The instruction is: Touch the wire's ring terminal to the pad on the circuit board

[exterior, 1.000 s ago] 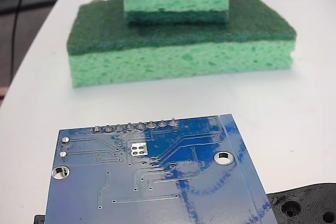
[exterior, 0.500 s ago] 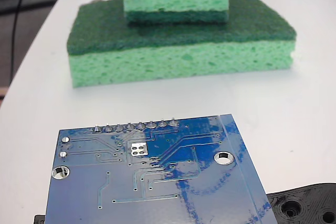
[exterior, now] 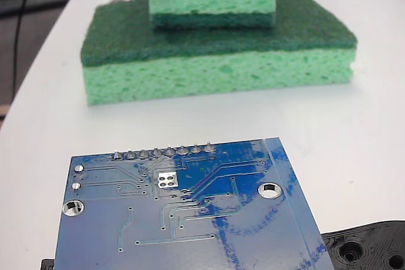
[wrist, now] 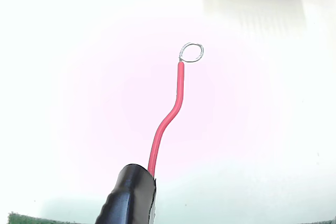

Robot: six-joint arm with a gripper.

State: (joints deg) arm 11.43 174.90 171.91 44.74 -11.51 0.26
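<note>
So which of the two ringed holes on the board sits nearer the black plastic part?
The right-hand mounting hole on the circuit board; the black plastic part lies off that corner.

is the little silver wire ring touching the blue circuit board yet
Apart. In the wrist view the small silvery ring terminal on the thin red wire hangs over plain white table; the fixed view shows the glossy blue circuit board with nothing on it.

Glossy blue rect. circuit board (exterior: 183,213) is held up above white table, near fixed cam, row of silver solder pts along far edge, two ringed holes. Thin red-pink wire (wrist: 167,119) curves up to small silvery ring terminal (wrist: 191,52), over bare white surface.
</note>
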